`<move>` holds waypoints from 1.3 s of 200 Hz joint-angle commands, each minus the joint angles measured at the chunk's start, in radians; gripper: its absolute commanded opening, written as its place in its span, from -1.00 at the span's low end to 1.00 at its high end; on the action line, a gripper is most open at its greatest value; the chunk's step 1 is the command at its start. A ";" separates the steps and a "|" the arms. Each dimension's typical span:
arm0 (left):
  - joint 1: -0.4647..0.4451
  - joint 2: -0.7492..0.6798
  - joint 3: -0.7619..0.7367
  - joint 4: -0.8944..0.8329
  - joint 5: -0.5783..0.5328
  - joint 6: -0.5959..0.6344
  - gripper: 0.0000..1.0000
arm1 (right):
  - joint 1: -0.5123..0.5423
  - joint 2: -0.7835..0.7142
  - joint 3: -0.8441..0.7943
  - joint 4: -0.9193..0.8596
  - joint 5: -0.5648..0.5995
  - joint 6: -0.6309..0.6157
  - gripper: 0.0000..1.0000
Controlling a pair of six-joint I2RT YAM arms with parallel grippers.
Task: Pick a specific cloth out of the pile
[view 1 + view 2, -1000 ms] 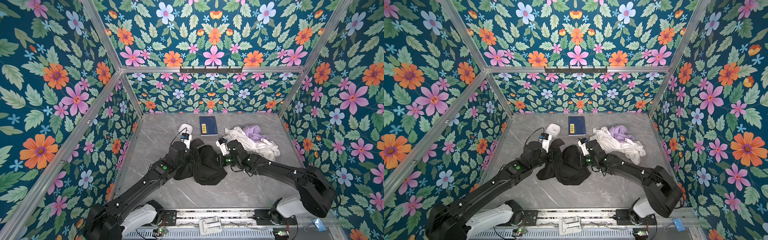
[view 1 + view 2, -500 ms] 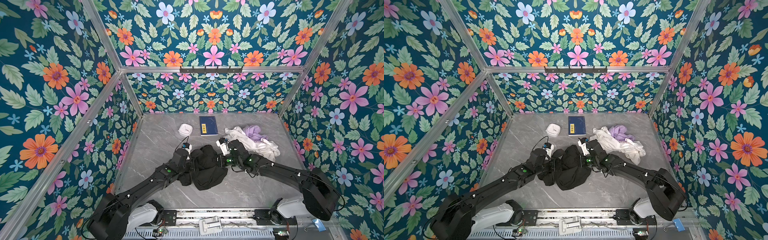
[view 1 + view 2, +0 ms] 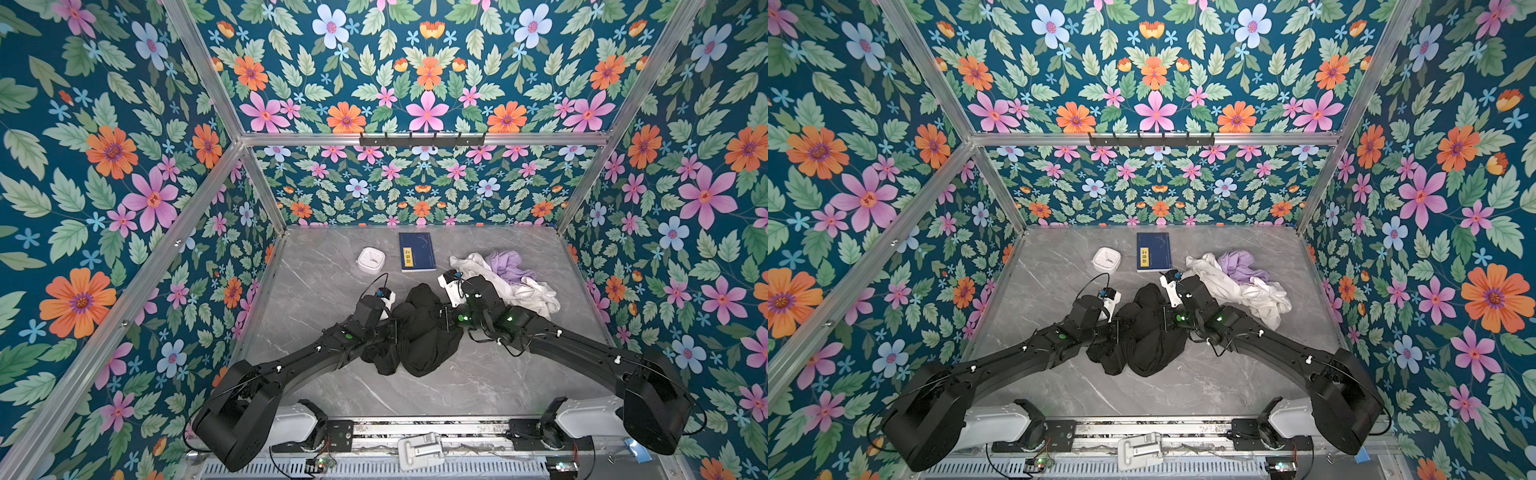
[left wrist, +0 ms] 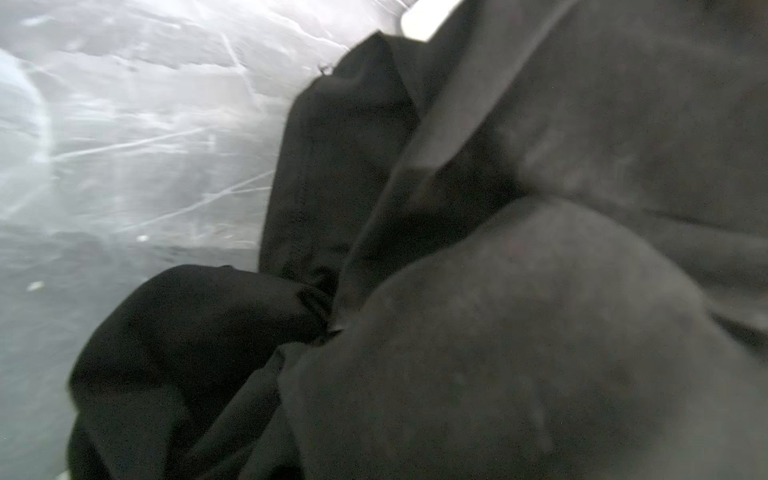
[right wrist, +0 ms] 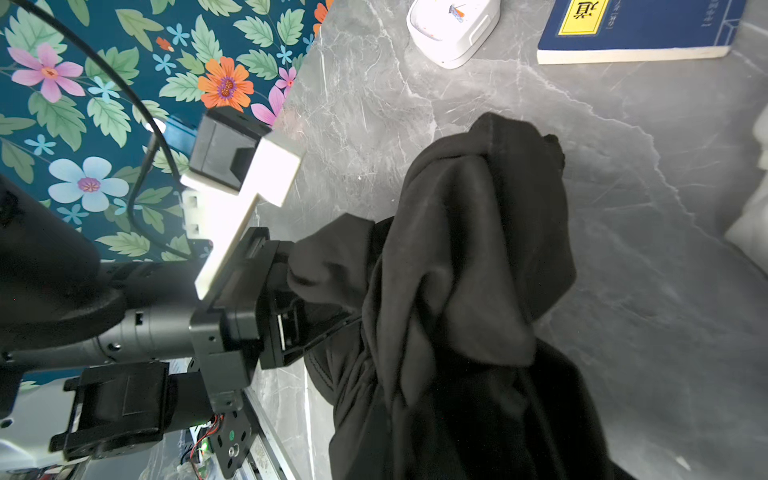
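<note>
Two hands grip one garment. On the left, the left hand (image 3: 392, 330) is clamped tight on a fold of the cloth (image 3: 419, 336), as the right wrist view shows plainly. The cloth hangs bunched between the hands, its long axis running far to near and its lower end on the table (image 3: 324, 286). The right hand (image 3: 448, 318) is closed against the opposite flank, apparently on fabric, though folds hide its fingertips. Further right and back lies the pile (image 3: 515, 286), white and lavender, apart from the cloth. Both hands are equally near, so the next move is probably to carry the cloth leftward, clear of the pile.
</note>
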 commanded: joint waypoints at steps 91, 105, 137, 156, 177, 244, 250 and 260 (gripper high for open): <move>-0.024 -0.050 0.032 -0.108 -0.070 0.054 0.53 | -0.001 0.093 0.049 0.051 -0.048 -0.050 -1.00; -0.024 -0.085 0.037 -0.152 -0.098 0.060 0.63 | -0.003 0.105 0.053 0.062 -0.053 -0.051 -1.00; -0.023 -0.145 0.058 -0.218 -0.134 0.065 0.87 | -0.002 0.115 0.049 0.072 -0.052 -0.059 -1.00; -0.024 -0.162 0.065 -0.232 -0.143 0.065 0.99 | -0.006 0.112 0.044 0.067 -0.049 -0.066 -1.00; -0.023 -0.170 0.085 -0.253 -0.149 0.067 0.99 | -0.008 0.104 0.040 0.063 -0.040 -0.075 -1.00; -0.023 -0.246 0.137 -0.243 -0.087 0.059 0.99 | -0.007 0.151 0.022 0.081 -0.090 -0.060 -1.00; -0.023 -0.246 0.136 -0.237 -0.084 0.056 0.99 | -0.006 0.163 0.022 0.093 -0.104 -0.050 -1.00; -0.023 -0.245 0.128 -0.228 -0.084 0.052 0.98 | 0.000 0.184 0.024 0.109 -0.117 -0.040 -1.00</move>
